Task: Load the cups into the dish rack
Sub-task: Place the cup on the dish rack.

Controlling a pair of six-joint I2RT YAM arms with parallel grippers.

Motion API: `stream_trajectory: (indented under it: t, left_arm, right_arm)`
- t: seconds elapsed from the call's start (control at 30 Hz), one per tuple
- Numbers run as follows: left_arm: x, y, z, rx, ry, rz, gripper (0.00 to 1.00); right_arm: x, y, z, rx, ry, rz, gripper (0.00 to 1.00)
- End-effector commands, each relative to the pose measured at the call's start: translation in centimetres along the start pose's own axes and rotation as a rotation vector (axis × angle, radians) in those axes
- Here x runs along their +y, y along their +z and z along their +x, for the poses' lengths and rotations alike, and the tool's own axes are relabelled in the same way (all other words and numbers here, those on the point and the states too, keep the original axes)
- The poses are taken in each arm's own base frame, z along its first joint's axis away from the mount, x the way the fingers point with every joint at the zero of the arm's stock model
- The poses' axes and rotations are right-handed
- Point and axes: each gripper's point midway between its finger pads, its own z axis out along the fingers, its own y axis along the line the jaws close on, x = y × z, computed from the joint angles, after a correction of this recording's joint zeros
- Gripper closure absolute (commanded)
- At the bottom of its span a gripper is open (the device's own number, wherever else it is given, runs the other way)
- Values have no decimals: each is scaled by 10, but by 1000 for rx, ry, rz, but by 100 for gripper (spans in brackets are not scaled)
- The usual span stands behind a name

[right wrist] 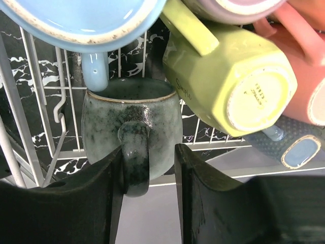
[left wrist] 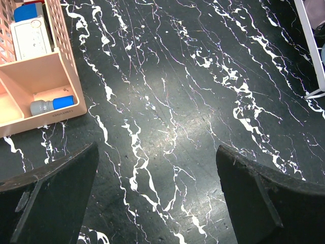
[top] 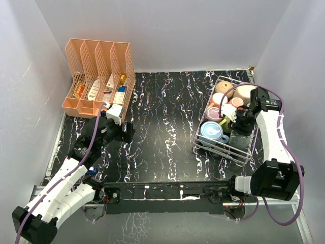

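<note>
The dish rack (top: 242,155) stands at the right with several cups in it. In the right wrist view a grey mug (right wrist: 101,119) lies on its side on the rack wires (right wrist: 30,101). A yellow-green mug (right wrist: 228,76) stands upside down beside it, with a light blue mug (right wrist: 86,20) and a pink mug (right wrist: 304,96) around them. My right gripper (right wrist: 148,152) is inside the rack (top: 238,124). Its jaws straddle the grey mug's handle, which rests against the left finger with a gap to the right finger. My left gripper (left wrist: 155,173) is open and empty over the bare table (top: 126,133).
A peach slotted organizer (top: 99,71) with small bottles and boxes stands at the back left and shows in the left wrist view (left wrist: 35,86). The rack's corner (left wrist: 315,76) edges that view. White walls close in on three sides of the black marbled table.
</note>
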Motion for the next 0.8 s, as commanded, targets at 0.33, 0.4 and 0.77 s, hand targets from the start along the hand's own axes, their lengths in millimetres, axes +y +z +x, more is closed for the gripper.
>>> stream_trajectory:
  t: [0.33, 0.4, 0.77]
  left_arm:
    - [0, 0, -4, -23, 12, 4, 3]
    - [0, 0, -4, -22, 13, 7, 3]
    - [-11, -1, -7, -40, 17, 67, 3]
  right_arm:
    - [-10, -24, 50, -188, 230, 107, 55]
    - [-8, -23, 54, -204, 257, 110, 53]
    - [-1, -19, 36, -356, 356, 86, 53]
